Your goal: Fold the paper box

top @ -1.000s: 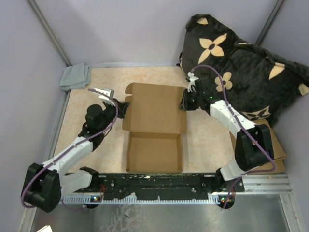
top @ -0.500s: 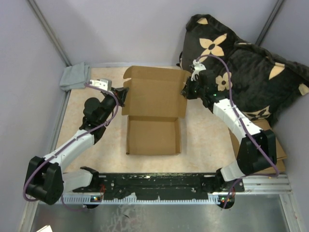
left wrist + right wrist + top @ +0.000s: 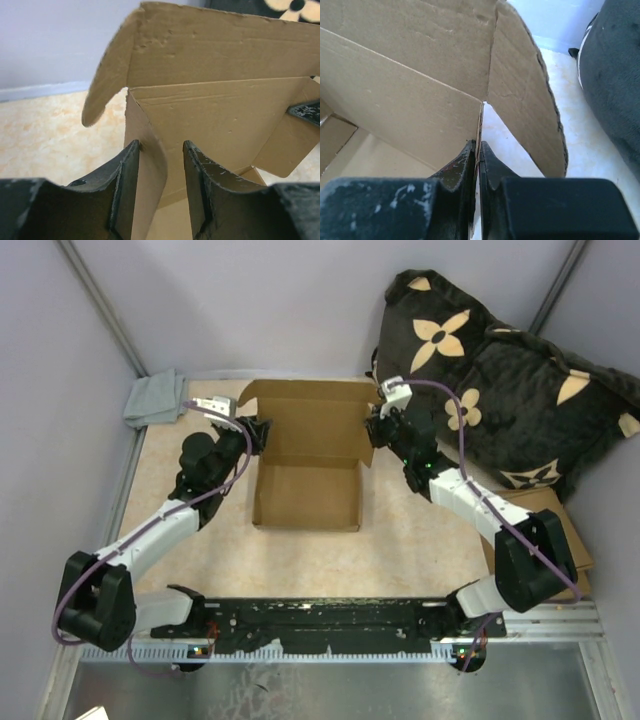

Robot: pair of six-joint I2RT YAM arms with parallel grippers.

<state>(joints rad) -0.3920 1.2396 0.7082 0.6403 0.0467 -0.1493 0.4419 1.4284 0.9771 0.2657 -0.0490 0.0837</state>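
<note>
Overhead: the paper box (image 3: 305, 455) sits on the table (image 3: 200, 530) with its rear flap raised at 12 o'clock, the left gripper (image 3: 258, 433) at its 10 o'clock side and the right gripper (image 3: 372, 430) at 2 o'clock. Left wrist: fingers (image 3: 125, 175) stand apart astride the side wall, unclamped. Right wrist: fingers (image 3: 462, 165) are pinched tight on a wall edge.

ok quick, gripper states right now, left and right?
left gripper: open, straddling the paper box side wall.
right gripper: shut on the paper box wall.
</note>
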